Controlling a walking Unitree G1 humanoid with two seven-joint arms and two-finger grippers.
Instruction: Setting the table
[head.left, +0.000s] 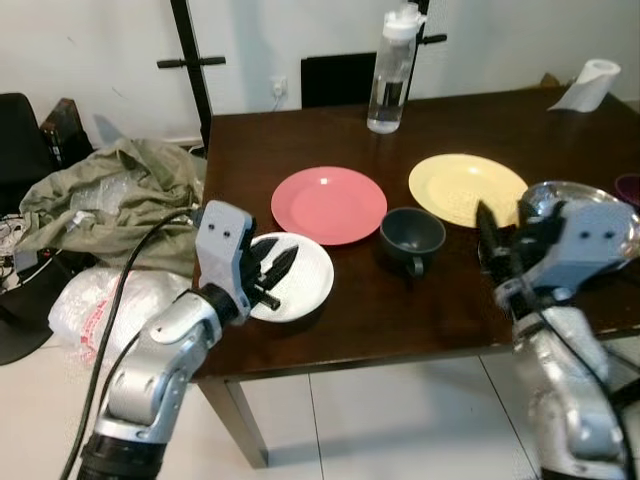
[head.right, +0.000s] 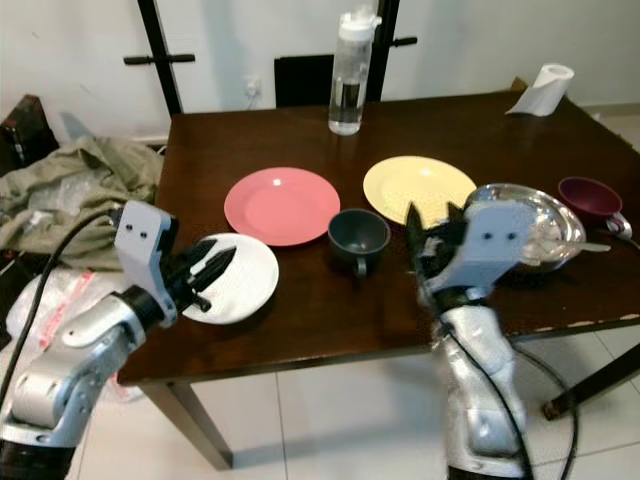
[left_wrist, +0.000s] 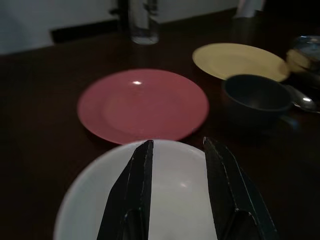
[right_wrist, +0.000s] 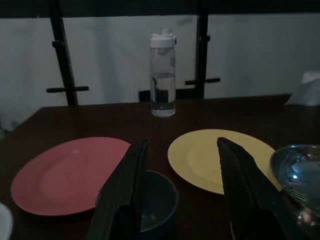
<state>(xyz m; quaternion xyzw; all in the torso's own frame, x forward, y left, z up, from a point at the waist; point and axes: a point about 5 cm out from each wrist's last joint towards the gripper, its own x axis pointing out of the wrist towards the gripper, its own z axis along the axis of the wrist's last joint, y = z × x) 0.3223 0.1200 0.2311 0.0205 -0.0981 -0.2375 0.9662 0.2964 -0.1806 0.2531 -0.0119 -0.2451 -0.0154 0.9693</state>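
We hover over the dishes, nothing gripped.
Our left gripper (head.left: 272, 270) gapes above the white plate (head.left: 305, 280), our right gripper (head.right: 432, 238) gapes near the cup (head.right: 358, 236), ready to rearrange.

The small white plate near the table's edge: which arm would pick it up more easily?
Probably the left. The left gripper hovers open right over the small white plate, while the right gripper is farther off, by the dark grey cup.

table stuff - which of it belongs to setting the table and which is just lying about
For the job: white plate, pink plate, yellow plate, dark mug, steel bowl, maroon cup.

Just lying about: water bottle, paper roll, olive cloth, plastic bag.
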